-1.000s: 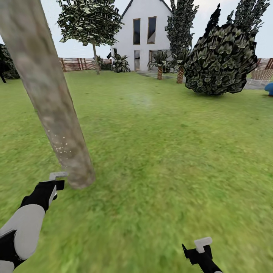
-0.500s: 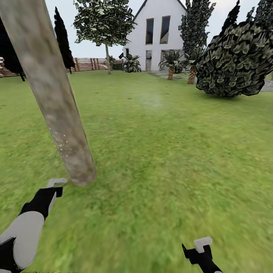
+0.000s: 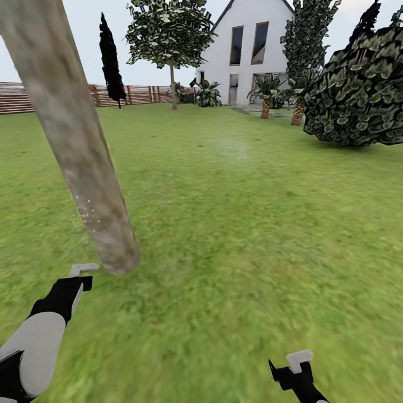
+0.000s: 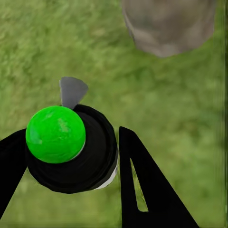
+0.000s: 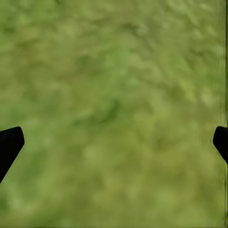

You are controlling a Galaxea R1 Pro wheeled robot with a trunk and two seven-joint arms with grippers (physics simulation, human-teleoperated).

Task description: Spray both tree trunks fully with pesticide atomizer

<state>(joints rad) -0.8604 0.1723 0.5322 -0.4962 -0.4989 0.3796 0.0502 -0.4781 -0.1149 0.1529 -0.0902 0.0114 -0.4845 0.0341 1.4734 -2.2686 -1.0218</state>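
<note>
One trunk [image 3: 84,162] is only lightly speckled, so the left gripper [image 4: 71,156], jaws clamping the atomizer [image 4: 71,147], probably needs more spraying there; right gripper [image 5: 114,142] jaws wide, empty.

Flat, even daylight falls everywhere, with no cast shadows or glare. The lawn [image 3: 252,224] renders smeared and soft, blurriest in the right wrist view.

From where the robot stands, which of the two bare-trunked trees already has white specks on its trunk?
The near tree trunk beside the left gripper: white specks dot its lower part. The far tree by the fence shows none discernible.

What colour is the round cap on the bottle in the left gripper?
Bright green cap on the black bottle, clearest in the left wrist view.
</note>
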